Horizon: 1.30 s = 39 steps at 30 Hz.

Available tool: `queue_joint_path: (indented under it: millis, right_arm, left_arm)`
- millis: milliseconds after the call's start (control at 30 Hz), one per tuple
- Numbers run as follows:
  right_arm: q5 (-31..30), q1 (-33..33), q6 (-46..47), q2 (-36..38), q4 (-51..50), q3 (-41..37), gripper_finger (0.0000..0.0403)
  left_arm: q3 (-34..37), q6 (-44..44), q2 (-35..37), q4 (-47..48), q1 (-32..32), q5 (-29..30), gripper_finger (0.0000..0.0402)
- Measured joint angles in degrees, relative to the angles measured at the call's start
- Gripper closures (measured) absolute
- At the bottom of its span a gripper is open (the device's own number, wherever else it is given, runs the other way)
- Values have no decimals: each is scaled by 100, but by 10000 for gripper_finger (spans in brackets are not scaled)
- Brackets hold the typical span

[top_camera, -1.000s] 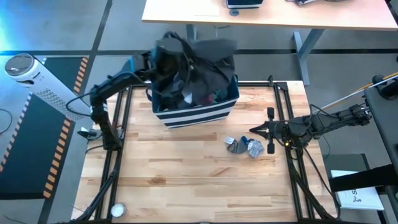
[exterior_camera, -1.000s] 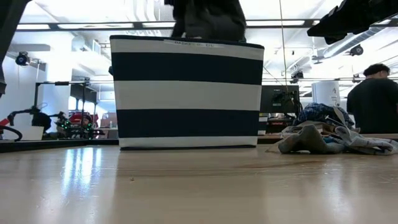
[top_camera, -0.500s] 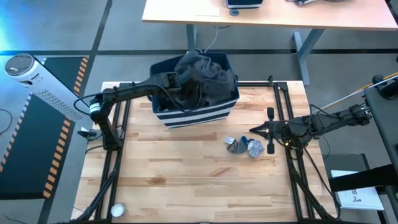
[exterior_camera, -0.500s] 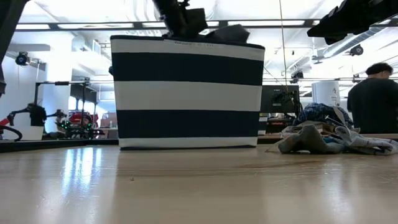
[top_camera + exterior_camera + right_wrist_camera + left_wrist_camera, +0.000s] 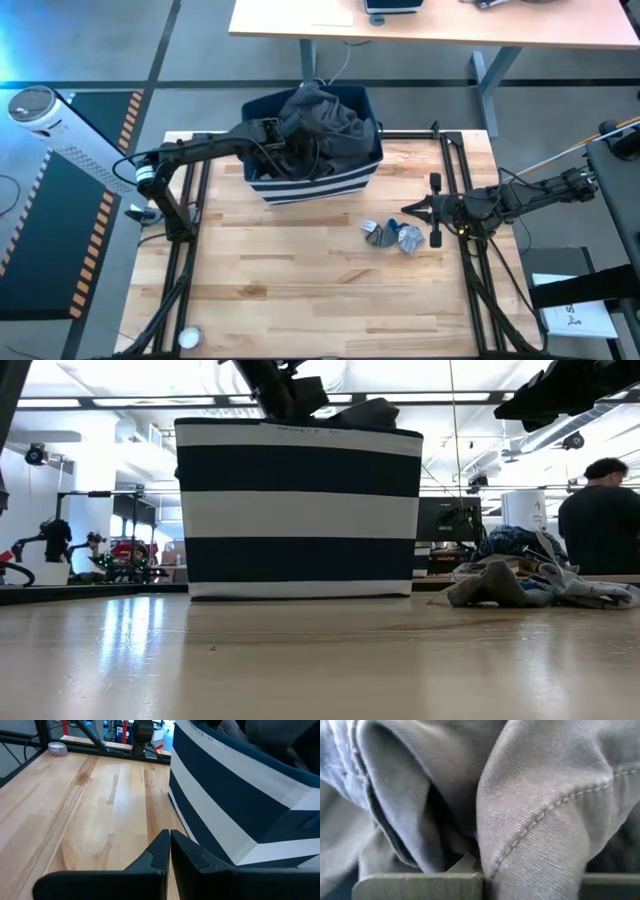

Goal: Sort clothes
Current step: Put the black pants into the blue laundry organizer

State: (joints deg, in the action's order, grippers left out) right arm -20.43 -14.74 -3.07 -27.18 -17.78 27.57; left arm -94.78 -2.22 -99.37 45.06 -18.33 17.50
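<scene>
Inside the striped bin (image 5: 318, 185), left pincer (image 5: 283, 140) clamps charcoal garment (image 5: 330, 115); folds around it could snag neighbouring clothes when lifting.

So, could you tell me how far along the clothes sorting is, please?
Done: a small pile of grey and blue pieces lies on the wooden table. In hand: the left gripper is in the navy striped bin, shut on the dark charcoal garment. Right gripper waits shut.
</scene>
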Motion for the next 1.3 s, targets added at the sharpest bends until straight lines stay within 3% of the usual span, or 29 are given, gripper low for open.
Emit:
queue_joint_path:
  millis: [267,433,967,1100,1300]
  right_arm:
    - [0,0,0,0,0,0,403]
    - [0,0,0,0,-2,0,403]
    - [11,0,2,-2,-2,0,403]
    - [122,0,4,-2,-2,0,403]
    - [142,0,4,-2,0,0,403]
  left_arm:
    - [-811,-27,294,344,-21,717,376]
    - [-1291,-70,326,844,-20,1044,322]
    - [-2253,-788,363,2795,40,1063,130]
    - [-2293,-981,363,3291,51,1465,118]
    - [-2463,-1053,400,3732,108,1896,131]
